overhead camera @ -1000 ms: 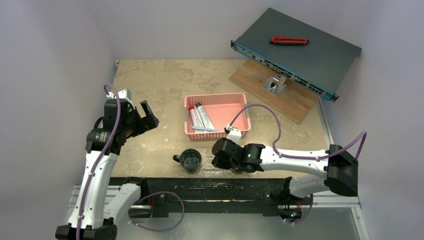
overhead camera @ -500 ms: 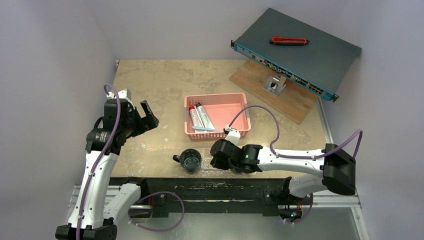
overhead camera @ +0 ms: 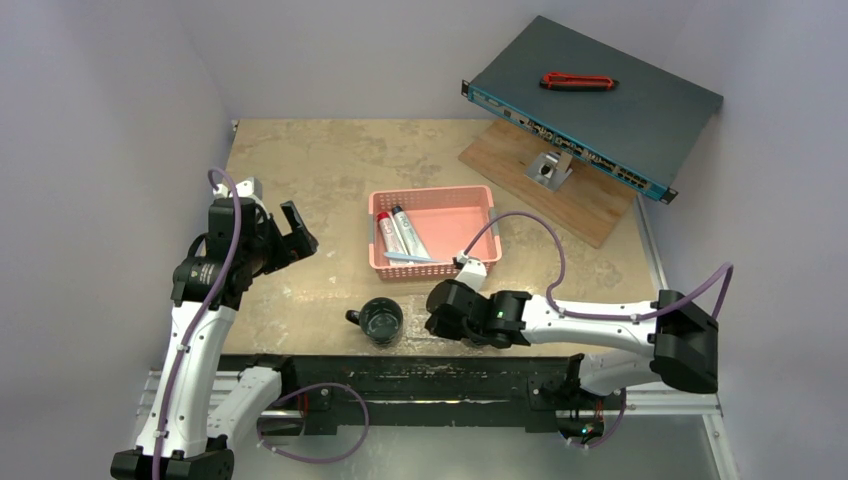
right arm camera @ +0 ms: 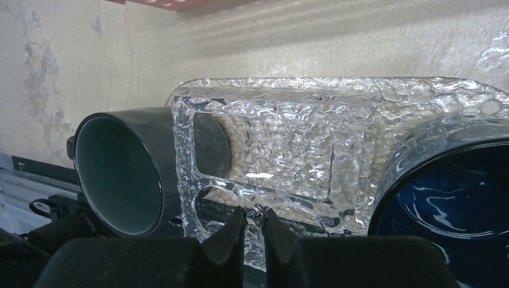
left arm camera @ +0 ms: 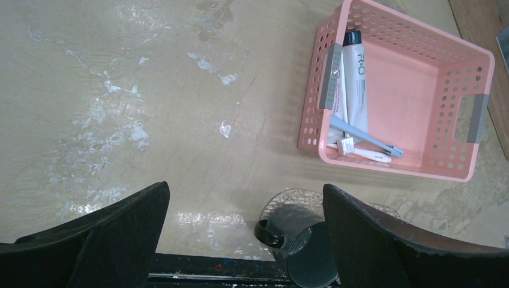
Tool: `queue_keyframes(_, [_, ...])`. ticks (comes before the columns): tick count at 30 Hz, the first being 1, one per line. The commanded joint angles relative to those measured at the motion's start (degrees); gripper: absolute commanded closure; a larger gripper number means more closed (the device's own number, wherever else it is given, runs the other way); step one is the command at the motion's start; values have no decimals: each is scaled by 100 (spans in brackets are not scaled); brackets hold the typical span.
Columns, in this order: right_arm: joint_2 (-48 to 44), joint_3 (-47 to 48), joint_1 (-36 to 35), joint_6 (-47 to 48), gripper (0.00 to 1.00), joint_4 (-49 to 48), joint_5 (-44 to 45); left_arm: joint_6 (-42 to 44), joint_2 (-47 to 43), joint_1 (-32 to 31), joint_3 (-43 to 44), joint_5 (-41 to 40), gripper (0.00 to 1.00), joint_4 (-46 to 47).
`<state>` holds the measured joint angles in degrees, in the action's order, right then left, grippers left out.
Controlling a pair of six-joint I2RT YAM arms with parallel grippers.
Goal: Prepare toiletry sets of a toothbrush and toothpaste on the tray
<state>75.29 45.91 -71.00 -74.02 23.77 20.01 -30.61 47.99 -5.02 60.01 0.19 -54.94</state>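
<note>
The transparent textured tray (right arm camera: pixel 300 138) lies at the table's near edge, between a black mug (right arm camera: pixel 120 174) on the left and a dark blue mug (right arm camera: pixel 456 198) on the right. My right gripper (right arm camera: pixel 253 216) is shut on the upper edge of a clear holder over the tray. Two toothpaste tubes (left arm camera: pixel 359 78), a light blue toothbrush (left arm camera: pixel 363 137) and a white toothbrush (left arm camera: pixel 360 151) lie in the pink basket (left arm camera: pixel 396 90). My left gripper (left arm camera: pixel 245 198) is open and empty above the table, left of the basket. In the top view the right gripper (overhead camera: pixel 437 308) sits beside the black mug (overhead camera: pixel 382 320).
The pink basket (overhead camera: pixel 435 232) stands mid-table behind the mugs. A dark network switch (overhead camera: pixel 590 100) with a red tool on it rests on a wooden board (overhead camera: pixel 560 190) at the back right. The left gripper (overhead camera: pixel 290 235) hovers over bare tabletop.
The right arm has shifted only slightly while gripping the clear holder. The left arm has not moved.
</note>
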Motion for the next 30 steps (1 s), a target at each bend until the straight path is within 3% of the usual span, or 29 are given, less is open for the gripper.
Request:
queue_keyframes(1, [-155,-47,-69,-148,100,172,194,95,-26,-26,20,-45,1,172])
queue_keyframes(10, [-103,-9,-180,-201,100,244,280,90,-26,-26,20,-45,1,176])
queue_keyframes(16, [-84,81,-230,-192,80,363,374,89,-34,-26,20,-45,1,171])
queue_keyframes(20, [-76,170,-260,-183,72,470,444,95,-35,-26,20,-45,1,174])
queue_keyframes(30, [-181,447,-357,-153,64,752,619,90,-28,-26,19,-45,1,174])
